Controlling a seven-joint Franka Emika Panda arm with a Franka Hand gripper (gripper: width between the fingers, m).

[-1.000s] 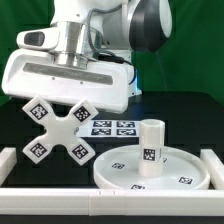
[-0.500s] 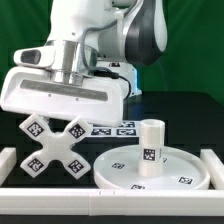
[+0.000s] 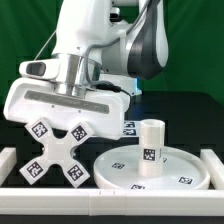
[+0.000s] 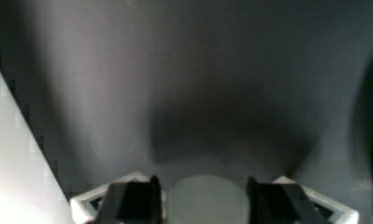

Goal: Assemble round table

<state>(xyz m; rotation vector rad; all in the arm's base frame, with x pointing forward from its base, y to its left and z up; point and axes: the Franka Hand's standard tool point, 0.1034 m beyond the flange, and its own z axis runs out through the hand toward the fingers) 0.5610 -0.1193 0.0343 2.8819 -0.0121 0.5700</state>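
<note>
The gripper [image 3: 57, 124] was clamped on the cross-shaped base [image 3: 58, 152] and held it tilted above the table. This was at the exterior view's left, near the rim of the round disc [image 3: 185, 162]. The leg [image 3: 150, 147] stood upright on the middle of the disc.

I judged the base to be light, stiff plastic with a smooth surface. It should not bend, but it could turn or slip between the pads. A hold close to its centre seemed safest to me.

The exterior view showed the whole cross, the disc and the leg, but the fingertips were hidden there. The wrist view showed both fingers [image 4: 130, 198] closed on a pale piece, which I believe was the base. It showed nothing I could read as disc or leg.
</note>
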